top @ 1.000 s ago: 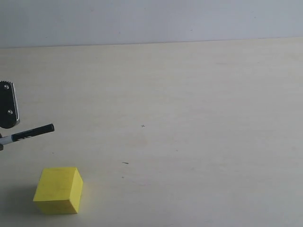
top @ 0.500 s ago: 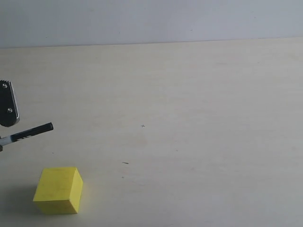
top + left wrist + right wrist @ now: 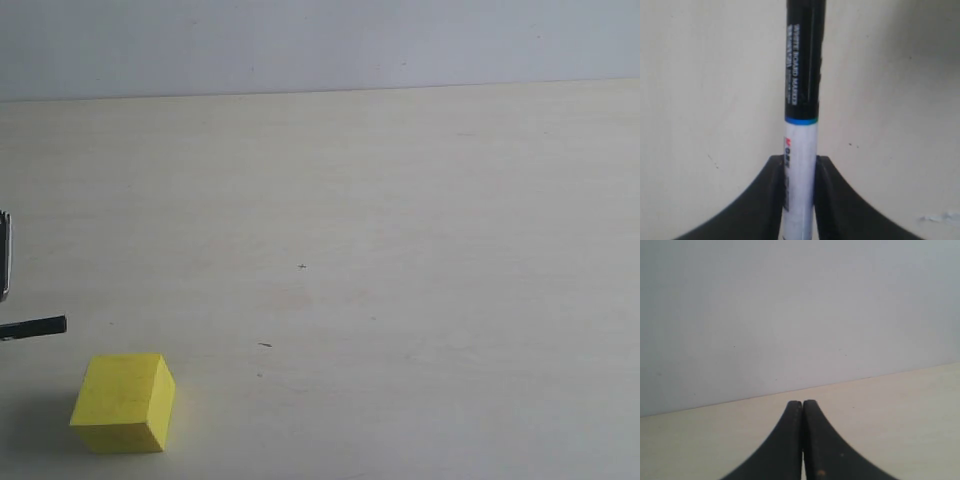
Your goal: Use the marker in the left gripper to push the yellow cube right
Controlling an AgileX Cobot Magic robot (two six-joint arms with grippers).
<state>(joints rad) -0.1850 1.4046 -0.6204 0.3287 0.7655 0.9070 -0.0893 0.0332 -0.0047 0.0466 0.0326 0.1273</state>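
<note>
- The yellow cube rests flat on the worktop near its front left corner. The back edge is the one along the wall. One flat side of the cube is turned toward the front.
- The whiteboard marker shows only its black cap end in the exterior view. It lies almost level and points toward the right edge. It is behind and to the left of the cube, on the wall side, and clear of the cube. Whether it touches the worktop cannot be told.
- In the left wrist view the whiteboard marker runs straight out from the left gripper. The black cap carries pale print, a thin blue ring follows it, and then comes the white barrel.
- The left gripper's jaws pinch the white barrel from both sides, and each black finger presses against it.
- In the exterior view only a sliver of the left gripper shows at the worktop's left edge.
- The right gripper has its jaws pressed together with nothing between them. It faces the worktop's back edge and the pale wall.
- Two small dark specks mark the middle of the worktop.
</note>
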